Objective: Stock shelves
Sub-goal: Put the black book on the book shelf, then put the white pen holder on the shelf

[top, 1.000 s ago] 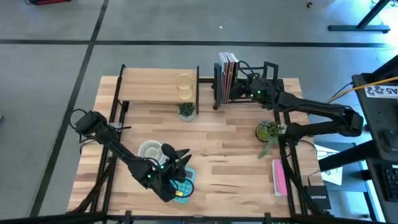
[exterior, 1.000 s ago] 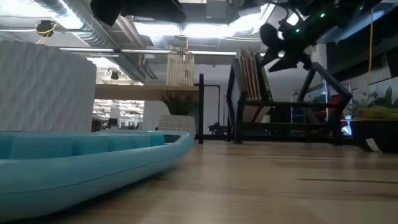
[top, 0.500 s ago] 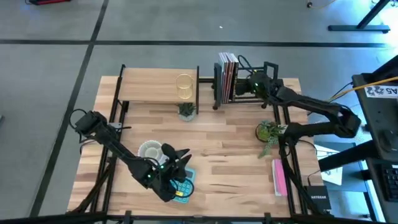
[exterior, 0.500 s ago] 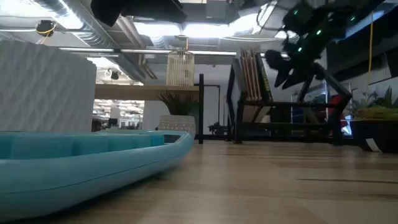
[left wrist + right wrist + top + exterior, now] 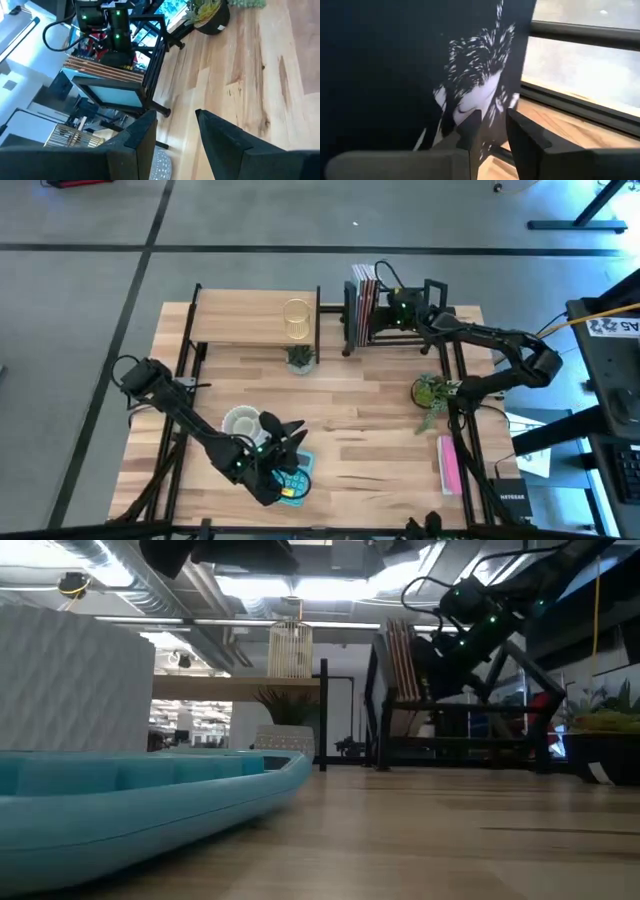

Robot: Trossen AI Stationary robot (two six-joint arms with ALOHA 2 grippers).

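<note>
A row of upright books (image 5: 365,302) stands at the left end of the black bar rack (image 5: 432,300) at the far right. My right gripper (image 5: 393,310) is at the row's right side. Its fingers are a narrow gap apart, right in front of the outermost dark cover with white streaks (image 5: 470,85). The light-wood shelf (image 5: 245,315) at the far left carries a gold wire basket (image 5: 296,320), and a small plant (image 5: 300,358) stands under it. My left gripper (image 5: 285,435) hangs open over a teal tray (image 5: 297,475) near the front edge, holding nothing. My right gripper comes level from the table's right side at the outermost book's dark cover (image 5: 485,100), with the fingertips (image 5: 472,125) close before it. I cannot tell whether they touch the cover. Nothing sits between the fingers.
A potted plant (image 5: 432,392) and a pink book (image 5: 449,465) are at the table's right side. A white bowl (image 5: 240,422) stands beside the teal tray, which fills the low view's foreground (image 5: 150,790). The middle of the tabletop (image 5: 370,430) is bare wood.
My right gripper has gone a little toward the far edge, then toward the table's left edge, up to the right side of the book row. The books have stayed upright.
</note>
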